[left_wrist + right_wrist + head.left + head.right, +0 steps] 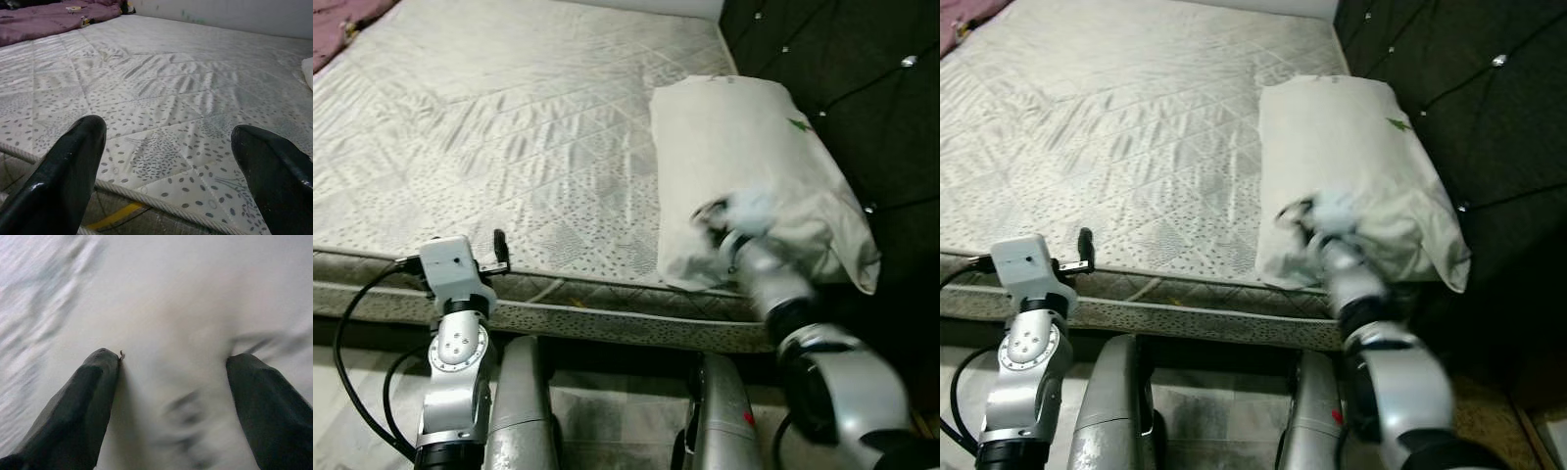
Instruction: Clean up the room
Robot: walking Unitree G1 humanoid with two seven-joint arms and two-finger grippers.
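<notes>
Pillow (754,166) sits at the right side of the frame, lying on the bed (509,127) right up against the dark tufted headboard (862,88). The right end effector (171,396) is moving quickly just over the pillow's near end, fingers spread wide, pretty blurry. The left end effector (168,181) hovers at the lower left over the mattress edge, fingers wide apart too, holding nothing. A purple blanket (49,19) is bunched in the upper left corner.
</notes>
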